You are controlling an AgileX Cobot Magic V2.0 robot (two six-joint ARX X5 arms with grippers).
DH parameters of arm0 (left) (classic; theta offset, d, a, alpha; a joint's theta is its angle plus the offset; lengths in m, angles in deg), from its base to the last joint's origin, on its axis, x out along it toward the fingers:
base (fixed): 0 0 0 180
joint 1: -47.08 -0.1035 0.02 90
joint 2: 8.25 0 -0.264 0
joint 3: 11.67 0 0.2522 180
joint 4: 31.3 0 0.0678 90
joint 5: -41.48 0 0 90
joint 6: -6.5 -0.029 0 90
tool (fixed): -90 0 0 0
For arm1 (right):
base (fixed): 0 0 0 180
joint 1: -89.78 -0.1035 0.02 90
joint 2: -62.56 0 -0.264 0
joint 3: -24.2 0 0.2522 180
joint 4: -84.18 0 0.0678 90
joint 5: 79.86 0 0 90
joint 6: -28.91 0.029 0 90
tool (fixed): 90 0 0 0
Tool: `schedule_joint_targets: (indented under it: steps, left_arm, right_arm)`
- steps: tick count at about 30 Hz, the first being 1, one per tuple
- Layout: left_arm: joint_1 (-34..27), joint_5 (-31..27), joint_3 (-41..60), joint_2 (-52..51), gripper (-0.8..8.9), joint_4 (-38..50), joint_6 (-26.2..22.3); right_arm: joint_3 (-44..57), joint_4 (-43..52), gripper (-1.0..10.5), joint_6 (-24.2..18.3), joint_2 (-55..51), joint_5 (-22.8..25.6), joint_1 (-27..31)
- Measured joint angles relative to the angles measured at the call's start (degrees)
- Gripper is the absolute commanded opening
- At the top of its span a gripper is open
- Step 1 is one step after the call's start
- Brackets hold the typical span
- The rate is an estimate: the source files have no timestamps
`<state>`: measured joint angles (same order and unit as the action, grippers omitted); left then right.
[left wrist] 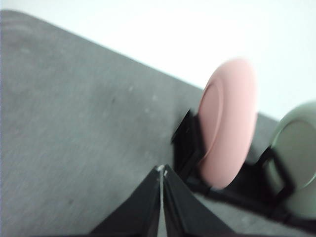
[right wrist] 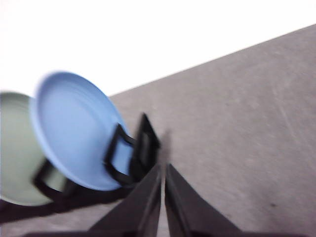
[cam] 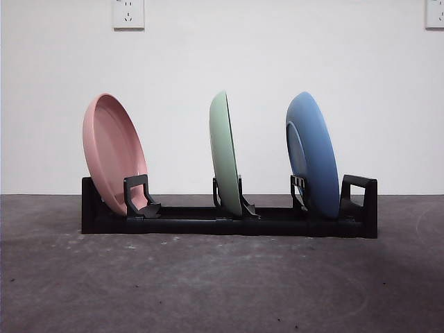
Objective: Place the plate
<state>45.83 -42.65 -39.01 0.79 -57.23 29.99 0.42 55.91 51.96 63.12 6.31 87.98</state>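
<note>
In the front view I see a black rack (cam: pixel 229 220) sitting on the grey desk (cam: pixel 208 284), across the middle of the frame. Three plates stand on edge in it: a pink plate (cam: pixel 113 152) at the left end, leaning left, a green plate (cam: pixel 225 152) in the middle slot, nearly upright, and a blue plate (cam: pixel 313 154) toward the right end, just beside the rack's end bracket. The plates are well apart from one another. Two wall sockets show at the top of the frame.

My left end effector (left wrist: pixel 162 171) has its jaws pressed together with nothing between them; it sits near the rack's pink-plate end, above bare desk. My right end effector (right wrist: pixel 163 168) is likewise pressed together and holds nothing, near the rack's blue-plate end. Both wrist views are blurred.
</note>
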Motion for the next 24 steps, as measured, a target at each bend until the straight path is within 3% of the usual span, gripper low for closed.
schedule_joint_targets:
  steps: [5,12,18,24]
  left_arm:
    - [1.2,1.2,-10.2,9.3,0.09,-2.8,1.0]
    - [3.7,6.3,-25.4,21.3,0.09,-9.3,-2.0]
    - [7.5,11.1,-36.5,28.2,0.09,-16.7,-6.3]
    - [11.9,17.7,-44.6,33.5,0.09,-23.1,-9.7]
  right_arm:
    - [-7.7,-5.6,0.1,3.5,3.5,-3.9,0.0]
    - [-20.7,-11.6,0.1,4.0,11.5,-12.0,0.0]
    - [-31.6,-15.7,0.1,2.5,21.3,-21.7,0.0]
    - [-40.8,-22.4,0.1,-2.4,32.6,-33.0,-0.2]
